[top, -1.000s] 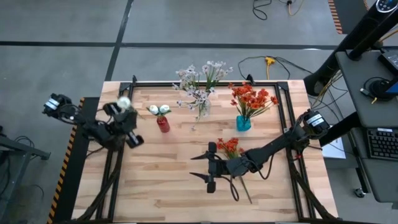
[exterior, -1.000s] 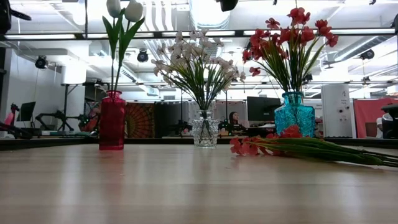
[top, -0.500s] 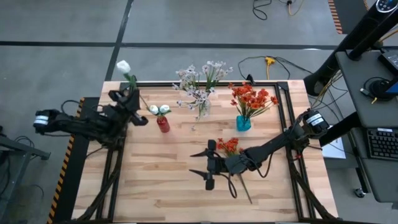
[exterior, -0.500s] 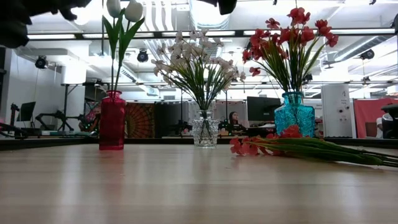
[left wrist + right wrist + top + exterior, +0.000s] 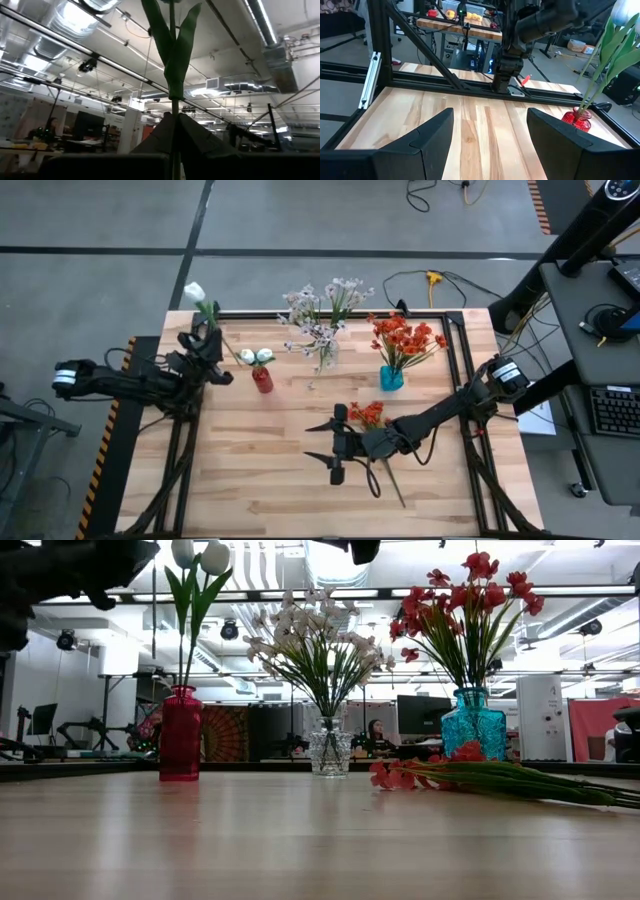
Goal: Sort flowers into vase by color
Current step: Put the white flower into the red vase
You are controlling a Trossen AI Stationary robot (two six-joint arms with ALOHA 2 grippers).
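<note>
The left gripper (image 5: 208, 342) is clamped shut on the thin green stalk of a white tulip-like bud stem (image 5: 196, 291), held above the table's left rear corner, just left of the red glass vase (image 5: 262, 379). The stem's long axis runs from the fingers toward the rear edge, bud outermost; the left wrist view cuts the bud off, showing only stalk and leaves. The right gripper (image 5: 335, 448) hovers mid-table, jaws wide and empty, beside an orange-red clustered stem (image 5: 371, 416) lying flat.

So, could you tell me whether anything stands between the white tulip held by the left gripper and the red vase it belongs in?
Nothing visible blocks it. The left gripper, shut on the white tulip's green stalk, sits left of the red glass vase, with only bare wooden table between. The vase already holds two white buds, leaving less room.
</note>
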